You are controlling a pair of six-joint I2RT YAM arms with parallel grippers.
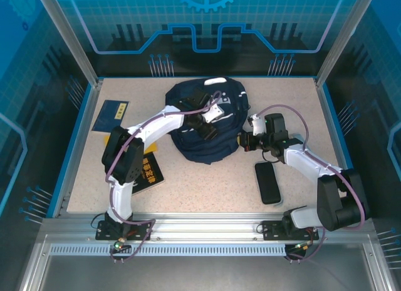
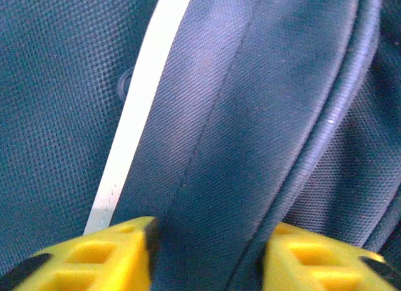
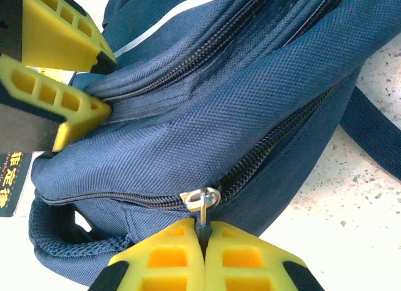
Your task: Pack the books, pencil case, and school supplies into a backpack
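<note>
Currently early stage: backpack point(image 1: 188, 96) lies mid-table, main zip being worked. Right gripper point(image 3: 203, 238) clamped tight on zipper pull point(image 3: 202, 201); teeth look parted on one side of the pull and closed on the other, so only part open. Left gripper point(image 3: 103, 84) pinches a fold of backpack fabric, probably as an anchor. Not yet packed: navy book point(image 1: 111, 116) and black book point(image 1: 152, 170) on table point(image 1: 207, 191) left of bag; dark flat item point(image 1: 268, 182) right of it
</note>
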